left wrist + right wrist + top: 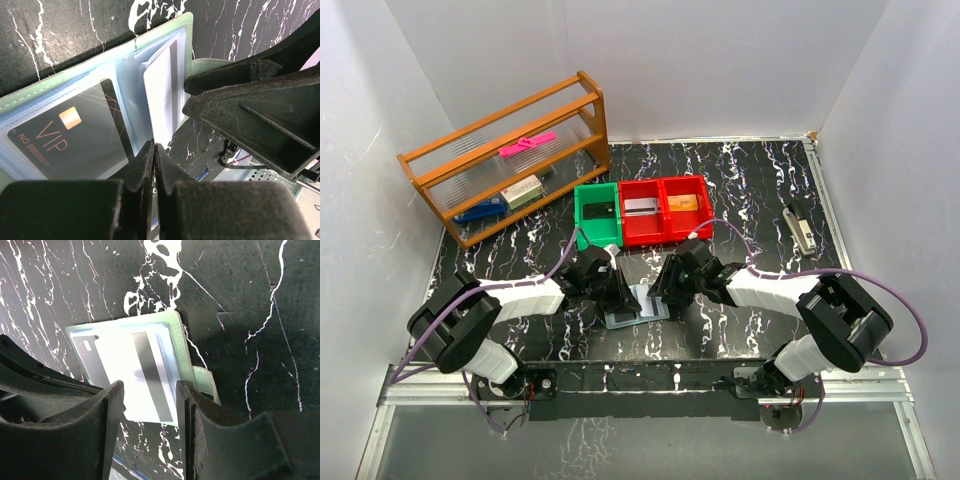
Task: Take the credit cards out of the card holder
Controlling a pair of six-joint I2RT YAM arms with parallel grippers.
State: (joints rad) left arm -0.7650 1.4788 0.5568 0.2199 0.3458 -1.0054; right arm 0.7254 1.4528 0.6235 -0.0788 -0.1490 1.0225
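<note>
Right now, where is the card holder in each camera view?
Top external: the card holder lies open at the picture's lower centre.
Left wrist: it fills the left and centre.
Right wrist: it sits at the centre.
Shared landmark: the white card with a dark stripe, clear in both wrist views.

Top camera: high, above and behind the arm bases, facing the back wall, far enough back to take in the whole table (pixel 750 190). Left wrist camera: just behind the left gripper (pixel 153 150), very close, looking down on the card holder (pixel 130 75). Right wrist camera: equally close behind the right gripper (pixel 149 390), facing the holder from the opposite side. All three views share the card holder. Each wrist view catches the other gripper.
</note>
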